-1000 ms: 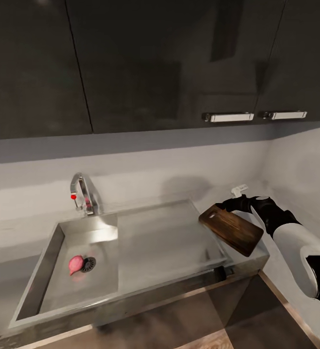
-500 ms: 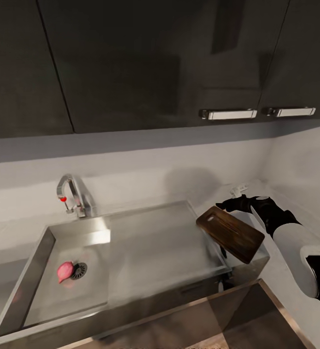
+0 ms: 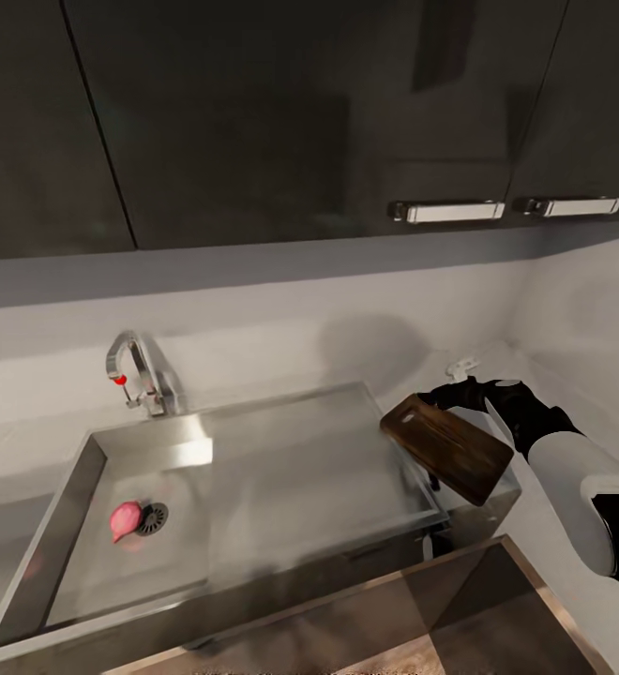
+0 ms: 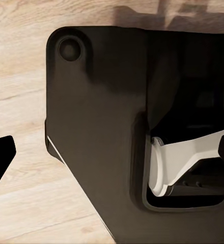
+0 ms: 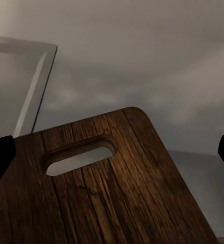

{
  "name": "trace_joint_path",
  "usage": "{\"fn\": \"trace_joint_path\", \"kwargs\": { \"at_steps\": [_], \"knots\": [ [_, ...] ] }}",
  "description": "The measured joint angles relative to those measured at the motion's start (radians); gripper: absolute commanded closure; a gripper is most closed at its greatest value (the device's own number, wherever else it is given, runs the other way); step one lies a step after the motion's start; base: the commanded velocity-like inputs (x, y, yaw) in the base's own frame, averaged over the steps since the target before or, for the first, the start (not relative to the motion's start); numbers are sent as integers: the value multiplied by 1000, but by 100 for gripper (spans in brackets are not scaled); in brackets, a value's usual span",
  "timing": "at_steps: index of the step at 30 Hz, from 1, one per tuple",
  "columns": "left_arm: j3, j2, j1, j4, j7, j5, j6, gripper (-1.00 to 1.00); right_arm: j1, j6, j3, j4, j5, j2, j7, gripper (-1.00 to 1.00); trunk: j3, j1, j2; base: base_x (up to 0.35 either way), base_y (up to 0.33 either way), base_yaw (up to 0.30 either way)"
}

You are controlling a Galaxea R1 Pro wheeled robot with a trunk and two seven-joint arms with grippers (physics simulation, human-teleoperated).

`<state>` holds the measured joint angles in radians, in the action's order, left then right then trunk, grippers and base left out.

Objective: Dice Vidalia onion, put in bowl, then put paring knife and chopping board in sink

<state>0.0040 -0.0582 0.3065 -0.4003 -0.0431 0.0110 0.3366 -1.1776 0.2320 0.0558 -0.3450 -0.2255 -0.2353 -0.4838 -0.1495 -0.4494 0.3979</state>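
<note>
The Vidalia onion [image 3: 125,519], a small pinkish-red ball, lies in the sink basin [image 3: 94,572] beside the round drain [image 3: 153,517]. My right gripper [image 3: 447,397] has its fingers wide apart at the dark brown chopping board [image 3: 448,448] and holds it tilted in the air over the right end of the drainboard [image 3: 319,469]. In the right wrist view the chopping board [image 5: 112,188] shows its slot handle hole, below my right gripper [image 5: 112,152]. My left gripper [image 4: 112,152] hangs open over my own dark base and the wooden floor. The paring knife and the bowl are out of view.
The chrome tap [image 3: 133,367] with a red dot stands behind the basin. Dark wall cabinets [image 3: 300,122] with metal handles [image 3: 446,211] hang above. The grey countertop [image 3: 535,511] runs right of the sink into a corner. A small white object [image 3: 461,365] lies by the back wall.
The whole view has shifted, so the sink shows further left and lower. The board stays held in my right gripper at much the same spot. The onion has stayed by the drain.
</note>
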Motion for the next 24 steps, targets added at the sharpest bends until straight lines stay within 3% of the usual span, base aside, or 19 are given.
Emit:
{"fn": "trace_joint_path", "kwargs": {
  "at_steps": [24],
  "knots": [
    [0, -1, 0, 2, -1, 0, 0, -100, 0, 0, 0, 0, 0, 0, 0, -100, -38, 0, 0, 58, -20, 0]
  ]
}}
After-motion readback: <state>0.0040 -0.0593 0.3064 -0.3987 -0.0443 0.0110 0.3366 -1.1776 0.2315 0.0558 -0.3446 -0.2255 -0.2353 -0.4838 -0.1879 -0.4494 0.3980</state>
